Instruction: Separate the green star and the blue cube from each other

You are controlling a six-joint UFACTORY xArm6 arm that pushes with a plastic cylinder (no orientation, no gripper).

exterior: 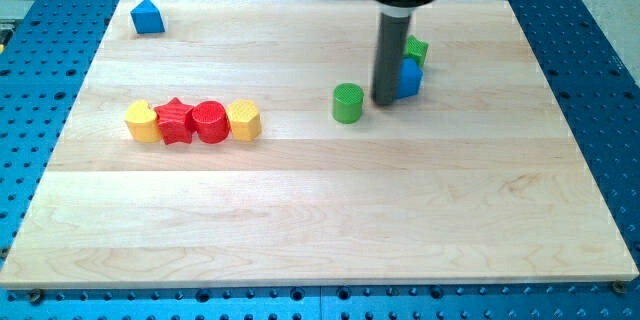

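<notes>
The green star (418,51) lies right of the board's upper middle, partly hidden behind my rod. The blue cube (410,78) sits just below it and touches it. My tip (386,101) rests on the board against the blue cube's left side. The rod stands upright and covers the left parts of both blocks. A green cylinder (347,103) stands a short way left of my tip, apart from it.
A row of touching blocks lies at the left: a yellow heart (142,121), a red star (176,120), a red cylinder (210,121), a yellow hexagon (244,119). A blue triangular block (147,17) sits in the top left corner of the wooden board (320,220).
</notes>
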